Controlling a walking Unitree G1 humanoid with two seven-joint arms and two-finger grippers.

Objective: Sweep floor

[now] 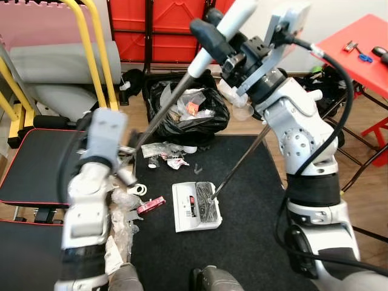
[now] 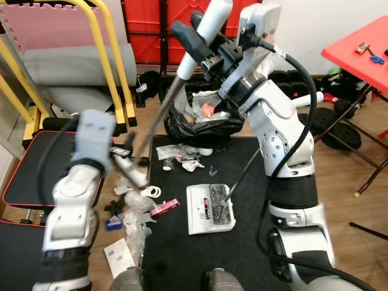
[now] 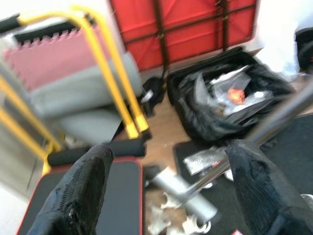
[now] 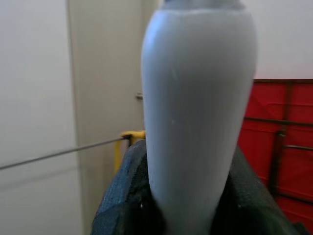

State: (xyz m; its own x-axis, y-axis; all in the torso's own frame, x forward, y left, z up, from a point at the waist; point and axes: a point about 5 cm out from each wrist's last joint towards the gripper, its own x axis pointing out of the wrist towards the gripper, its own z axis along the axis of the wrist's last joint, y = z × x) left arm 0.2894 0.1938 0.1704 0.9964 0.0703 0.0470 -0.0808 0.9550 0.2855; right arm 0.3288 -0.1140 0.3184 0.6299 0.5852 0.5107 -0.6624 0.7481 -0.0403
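A black floor mat lies on the wooden floor and serves as the reference for everything else. Beyond its far edge stands a red folded panel against the wall, and off its far right corner a red desk carries small tools. To the mat's left sits a black padded bench with yellow tube frames rising behind it. At the mat's far edge slumps an open black rubbish bag stuffed with wrappers. The broom handle, a long metal shaft with a pale grey grip at its top, slants from above the bag down toward the mat's left edge. The right gripper is clenched around that pale grip, high above the mat's far end. The left gripper hangs over the mat's left edge with its black fingers spread wide apart, the shaft passing beyond their tips without being clamped. Near the mat's middle rests a white dustpan with a thin rod handle slanting up to the right. Crumpled wrappers and plastic scraps litter the mat's far left part and the floor beside its left edge, with a small pink packet just left of the dustpan.
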